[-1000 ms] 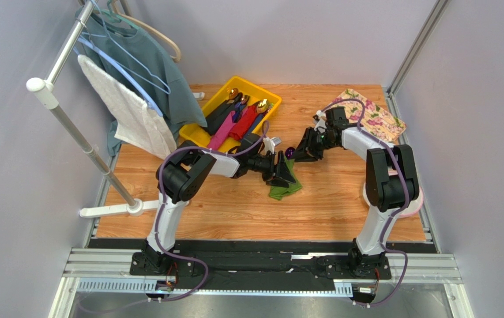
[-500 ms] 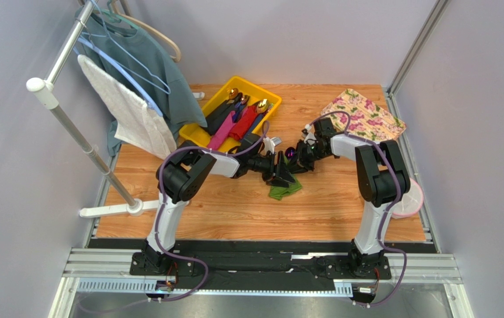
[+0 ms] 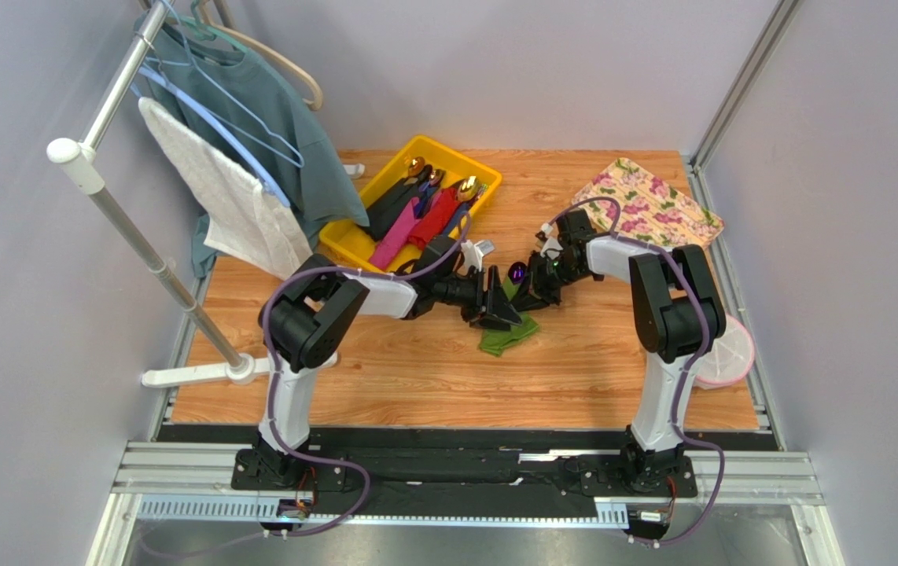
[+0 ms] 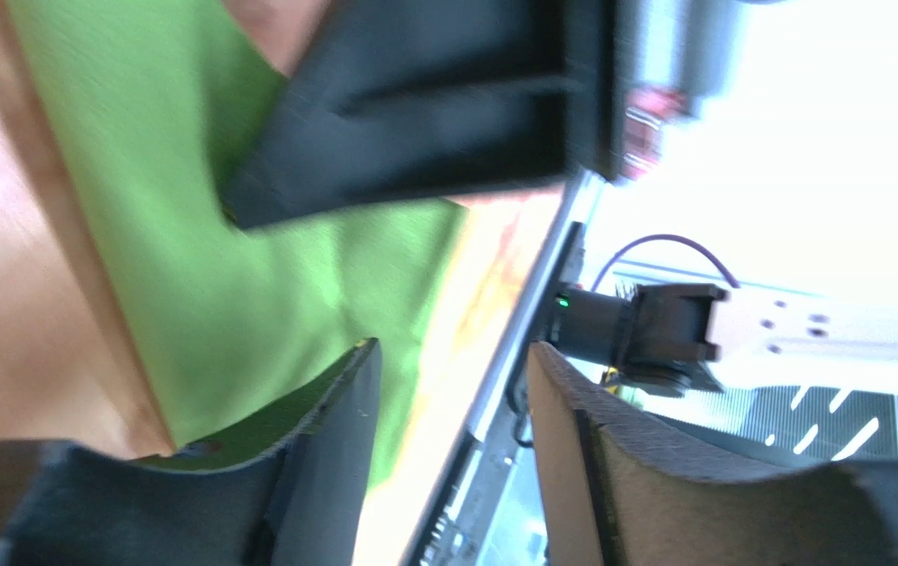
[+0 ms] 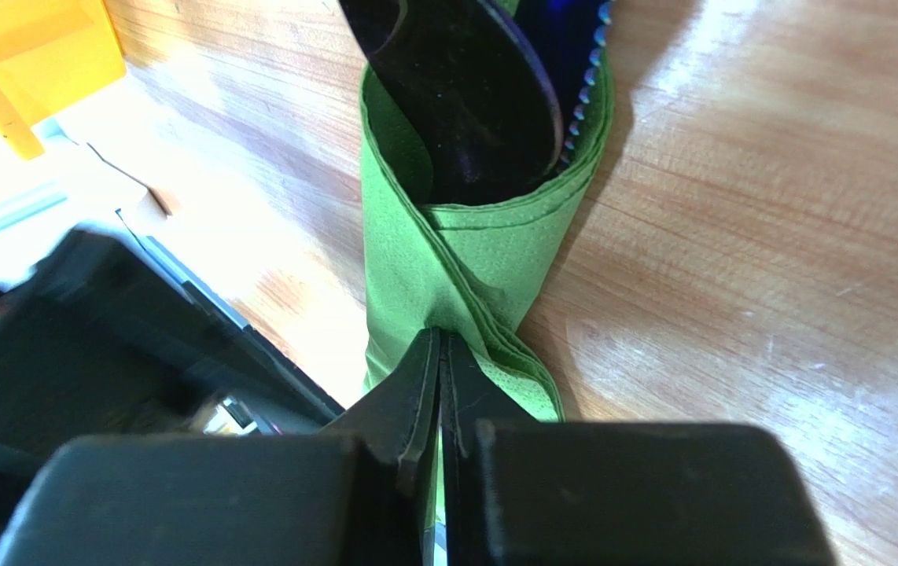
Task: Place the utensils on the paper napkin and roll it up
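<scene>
Right hand (image 5: 440,360): jaws pressed together, pinching a fold of the thin green paper napkin (image 5: 466,265) rolled just ahead of it around dark iridescent utensils (image 5: 466,94). Left hand (image 4: 451,354): jaws apart, napkin beyond its fingertips, on the wooden table (image 5: 749,236).

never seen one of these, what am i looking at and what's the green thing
These are two robot arms bolted at a wooden table's near edge. The wide picture looks down from above: left arm, right arm. The other two come from small cameras on each wrist. On the table sit a yellow tray of spare cutlery, a floral mat and a clothes rack. The green thing is a paper napkin wrapped around dark utensils. The right arm's jaws are shut, pinching its fold; the left arm's jaws stand open next to it.
</scene>
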You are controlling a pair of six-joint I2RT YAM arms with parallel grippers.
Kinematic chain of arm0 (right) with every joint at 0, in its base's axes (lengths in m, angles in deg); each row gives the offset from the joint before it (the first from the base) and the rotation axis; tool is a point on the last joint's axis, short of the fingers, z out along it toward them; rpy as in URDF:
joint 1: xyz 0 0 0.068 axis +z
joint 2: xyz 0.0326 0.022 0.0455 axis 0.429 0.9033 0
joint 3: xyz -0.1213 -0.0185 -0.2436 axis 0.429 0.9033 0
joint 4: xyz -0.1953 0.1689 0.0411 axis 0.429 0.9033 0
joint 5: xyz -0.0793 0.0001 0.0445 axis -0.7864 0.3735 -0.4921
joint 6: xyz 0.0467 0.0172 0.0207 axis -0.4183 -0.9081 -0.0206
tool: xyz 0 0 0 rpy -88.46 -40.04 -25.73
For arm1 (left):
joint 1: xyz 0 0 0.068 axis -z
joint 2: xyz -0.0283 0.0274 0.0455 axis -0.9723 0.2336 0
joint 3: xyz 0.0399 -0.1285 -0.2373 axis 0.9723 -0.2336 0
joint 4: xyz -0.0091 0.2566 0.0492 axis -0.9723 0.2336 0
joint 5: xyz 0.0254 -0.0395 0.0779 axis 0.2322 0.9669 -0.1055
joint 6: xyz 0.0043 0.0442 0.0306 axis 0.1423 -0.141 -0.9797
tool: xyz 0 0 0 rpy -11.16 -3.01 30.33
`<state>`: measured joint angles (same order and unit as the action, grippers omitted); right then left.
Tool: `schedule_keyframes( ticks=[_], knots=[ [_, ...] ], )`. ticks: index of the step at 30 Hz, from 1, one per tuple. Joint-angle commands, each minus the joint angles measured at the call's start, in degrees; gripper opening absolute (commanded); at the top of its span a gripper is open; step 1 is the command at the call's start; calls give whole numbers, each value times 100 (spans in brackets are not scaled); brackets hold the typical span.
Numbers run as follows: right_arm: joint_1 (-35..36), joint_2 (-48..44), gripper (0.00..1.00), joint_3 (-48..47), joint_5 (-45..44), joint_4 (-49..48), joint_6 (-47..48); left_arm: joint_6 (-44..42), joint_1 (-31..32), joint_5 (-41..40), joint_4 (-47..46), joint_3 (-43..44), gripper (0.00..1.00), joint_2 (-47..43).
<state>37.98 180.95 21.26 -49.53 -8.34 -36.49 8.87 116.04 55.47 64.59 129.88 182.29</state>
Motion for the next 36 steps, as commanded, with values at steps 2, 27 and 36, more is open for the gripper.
schedule_keyframes(
  ticks=[2, 27, 36],
  knots=[
    [-1, 435, 2, -39, -1134, -65, 519, -40, -132, 27, 323, -253, 49, -850],
    [-1, 5, 7, -751, -170, 93, 511, -523, -255, -69, 851, -288, 0, 696],
    [209, -751, 22, -40, 976, -1125, -579, -488, -246, -52, 676, -262, 0, 705]
  ],
)
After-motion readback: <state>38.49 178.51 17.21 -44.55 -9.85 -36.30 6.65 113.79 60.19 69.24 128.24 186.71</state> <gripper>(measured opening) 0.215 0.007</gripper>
